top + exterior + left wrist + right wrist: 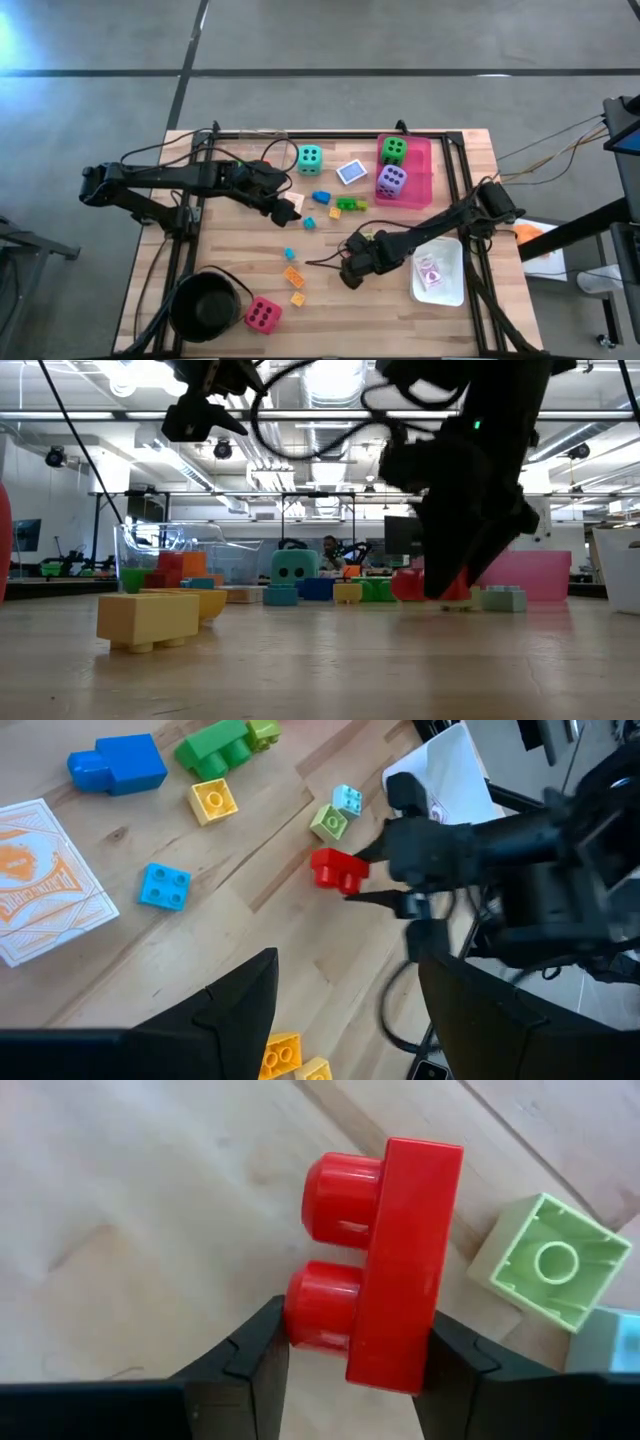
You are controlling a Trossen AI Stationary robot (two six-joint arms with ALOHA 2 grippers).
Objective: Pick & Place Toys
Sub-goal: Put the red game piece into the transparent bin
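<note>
A small red block with two studs (395, 1250) sits between the fingers of my right gripper (355, 1340), which is shut on it at the table's right middle (350, 270). A light green block (550, 1260) lies just beside it. My left gripper (345, 1020) hangs open above the table's middle (290, 205) with nothing between its fingers. Below it lie blue (118, 765), green (215, 745) and yellow (212, 800) blocks and a picture card (40, 880). A teal die (310, 158) rests on the table. My right gripper pinches the red block between its two fingers, one finger (255, 1350) against the nearer stud (320, 1305), the other on the block's flat back (425, 1330). The fingers come steeply from above. The block is turned on its side, studs pointing sideways; whether it is clear of the table I cannot tell.
A pink tray (420, 195) at the far right holds a green die (393, 150) and a purple die (391, 181). A white tray (445, 290) lies right of my right gripper. A black pot (205, 300) and a pink-red die (263, 315) sit near the front edge.
</note>
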